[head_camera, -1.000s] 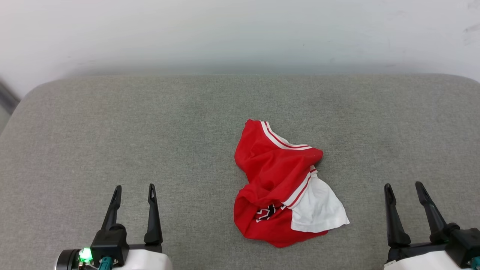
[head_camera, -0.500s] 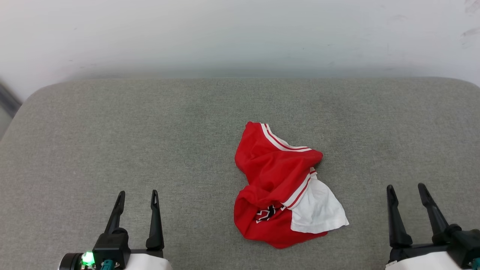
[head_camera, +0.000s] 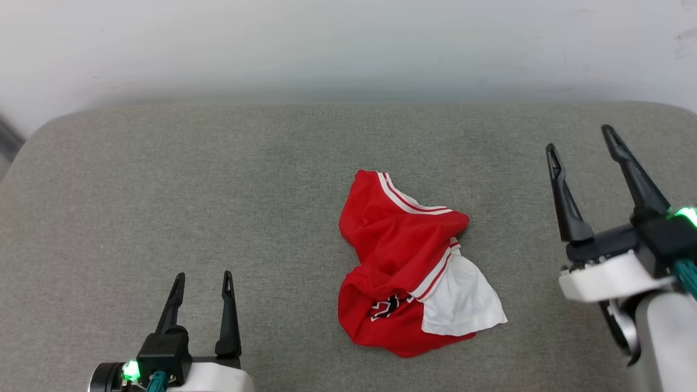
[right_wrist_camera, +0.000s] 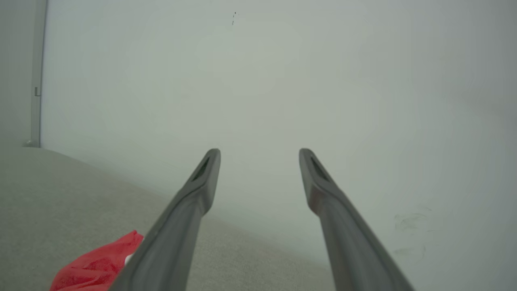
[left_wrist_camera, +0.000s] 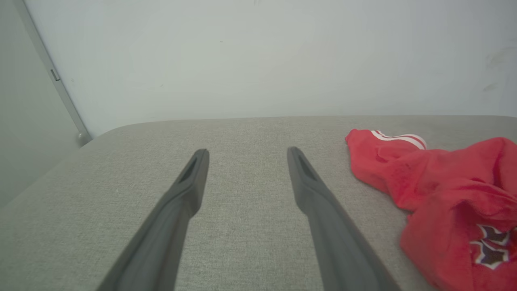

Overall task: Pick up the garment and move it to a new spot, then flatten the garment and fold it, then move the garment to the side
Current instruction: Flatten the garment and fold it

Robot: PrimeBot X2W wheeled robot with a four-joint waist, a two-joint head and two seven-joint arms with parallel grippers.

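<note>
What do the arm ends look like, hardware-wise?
The left pincer and right pincer match: two long black tapered fingers each, slotted tips, black mounts. Behind them, white wrist shells, green status lights, teal cables.

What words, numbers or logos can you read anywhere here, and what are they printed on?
Print on the red garment: black-and-white block shapes half buried in a fold; cut off, so no letter or number can be read.
Same print in the left wrist view: also only fragments, unreadable.
Grey cushion and pale wall: no text, only faint smudges.
</note>
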